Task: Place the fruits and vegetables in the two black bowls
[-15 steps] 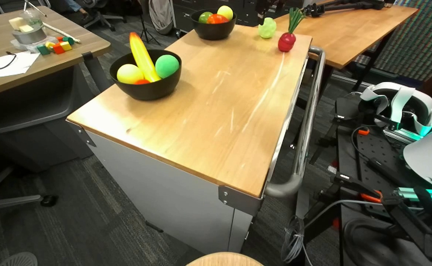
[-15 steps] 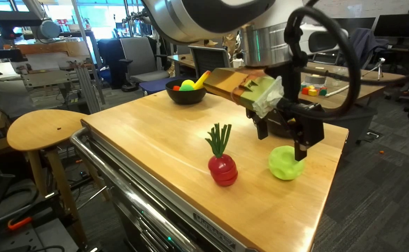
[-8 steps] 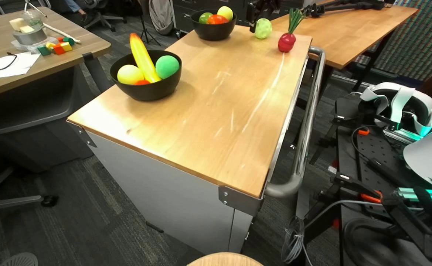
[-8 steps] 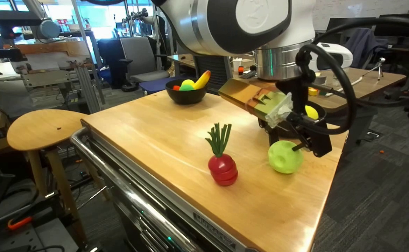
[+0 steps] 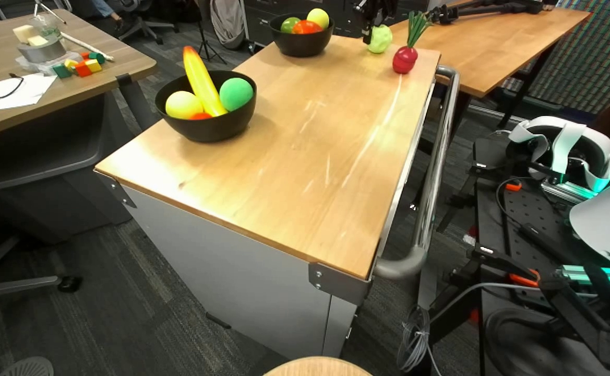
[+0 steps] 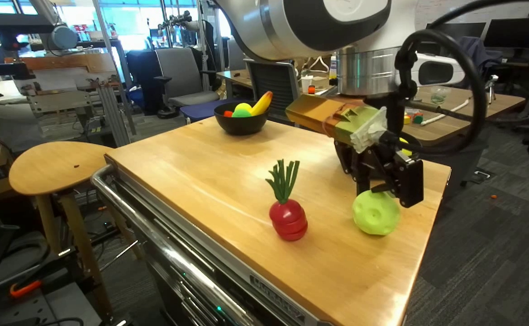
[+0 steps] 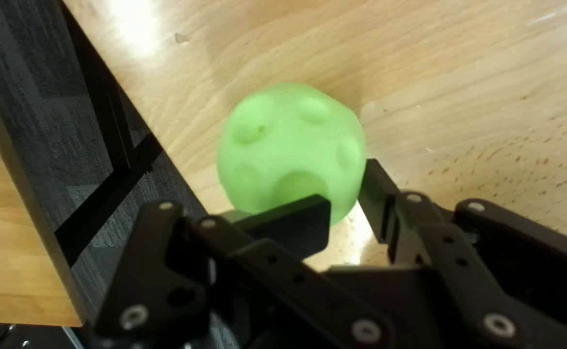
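In both exterior views I get the pale wooden surface (image 6: pixel 223 172) with a bright metal rail (image 5: pixel 432 183) along one edge. On a separate desk (image 5: pixel 127 61) I make out coloured toy blocks (image 5: pixel 82 69) bunched near a grey roll of tape (image 5: pixel 44 52), and a sheet of white paper (image 5: pixel 23 93). A white VR headset (image 5: pixel 565 151) sits beyond the rail. From here I pick out a round wooden stool (image 6: pixel 51 165) near the surface and, further back, a grey office chair (image 6: pixel 183 72).
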Controlling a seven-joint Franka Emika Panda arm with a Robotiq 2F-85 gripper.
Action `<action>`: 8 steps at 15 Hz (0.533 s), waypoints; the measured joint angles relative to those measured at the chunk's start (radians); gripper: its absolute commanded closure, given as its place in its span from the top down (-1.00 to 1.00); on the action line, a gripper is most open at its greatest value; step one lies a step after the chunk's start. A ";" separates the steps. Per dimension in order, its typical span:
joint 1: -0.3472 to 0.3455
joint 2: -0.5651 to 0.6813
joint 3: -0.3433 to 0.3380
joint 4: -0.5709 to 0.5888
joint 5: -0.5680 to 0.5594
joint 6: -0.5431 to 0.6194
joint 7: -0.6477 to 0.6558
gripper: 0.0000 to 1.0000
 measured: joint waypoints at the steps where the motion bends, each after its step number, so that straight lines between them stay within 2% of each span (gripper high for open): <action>1: 0.003 -0.001 -0.003 0.004 -0.027 -0.013 0.011 0.20; 6: 0.006 -0.033 -0.015 0.004 -0.114 -0.018 0.035 0.97; 8: 0.005 -0.057 -0.024 -0.003 -0.124 -0.018 0.035 1.00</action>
